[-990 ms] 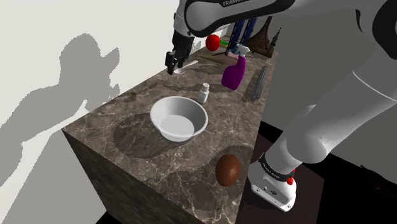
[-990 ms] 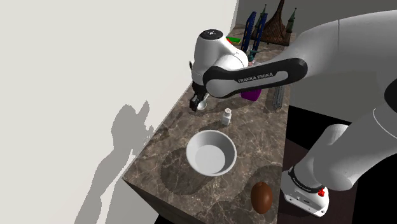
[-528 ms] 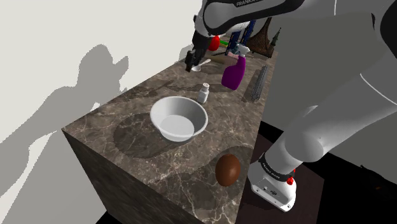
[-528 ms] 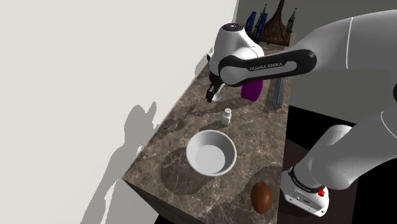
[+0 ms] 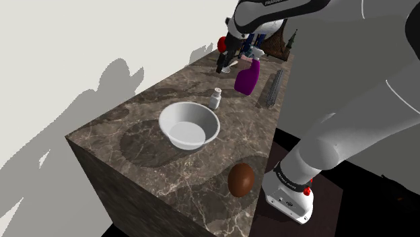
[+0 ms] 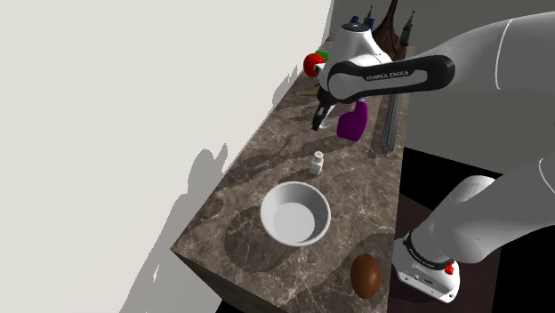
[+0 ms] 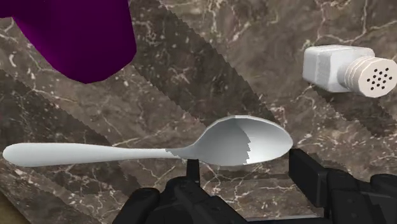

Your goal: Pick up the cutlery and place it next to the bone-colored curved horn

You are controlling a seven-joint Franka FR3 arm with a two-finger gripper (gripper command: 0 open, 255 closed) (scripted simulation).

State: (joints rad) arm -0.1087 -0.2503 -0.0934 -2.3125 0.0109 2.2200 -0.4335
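My black gripper [image 5: 224, 64] [image 6: 318, 121] hangs low over the far part of the dark marble counter [image 5: 128, 138], just beside a purple spray bottle [image 5: 246, 78] [image 6: 352, 123]. It is shut on a white spoon [image 7: 159, 151]. In the wrist view the gripper [image 7: 248, 173] clasps the spoon by its bowl, and the handle sticks out sideways under the purple bottle [image 7: 76, 32]. The spoon [image 5: 227, 69] is off the counter. I cannot pick out a bone-coloured horn among the crowded things at the far end.
A white shaker [image 5: 215, 99] [image 7: 340, 69] stands a little nearer than the gripper. A white bowl [image 5: 189, 125] sits mid-counter and a brown egg-shaped thing [image 5: 241, 179] near the front edge. A red apple [image 6: 314, 64], a dark cone [image 5: 276, 42] and a grey rack [image 5: 273, 87] crowd the far end.
The arm has carried the spoon along the wall side of the counter toward its far end, from beside the shaker's level to right by the purple bottle. Other things have not moved.
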